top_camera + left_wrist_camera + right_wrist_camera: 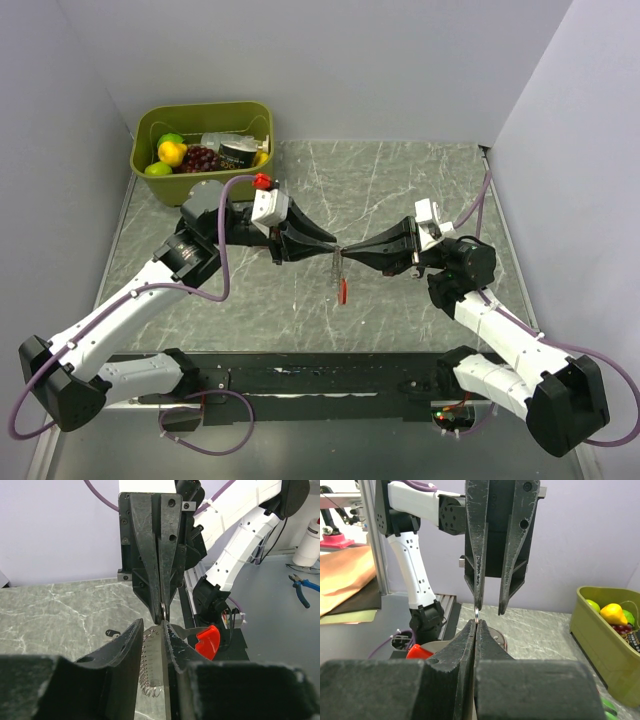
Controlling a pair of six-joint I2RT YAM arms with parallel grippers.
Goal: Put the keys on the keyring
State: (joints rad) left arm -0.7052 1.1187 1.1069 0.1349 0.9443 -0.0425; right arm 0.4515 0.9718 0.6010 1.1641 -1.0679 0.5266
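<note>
Both hands meet midair: right hand [475, 626] clamps the keyring [343, 290] steady by its loop; left hand [490, 609], parted, straddles the chain.

Keyring [341, 270]: silvery chain [149, 670], bright-red fob [343, 291]. Tabletop [400, 190] grey-green marble w/ white veins; bin [205, 108] olive, fruit [172, 152] inside yellow, green & dark red. Left arm [130, 305] and right arm [495, 330] white + black, cables [224, 255] purple.
</note>
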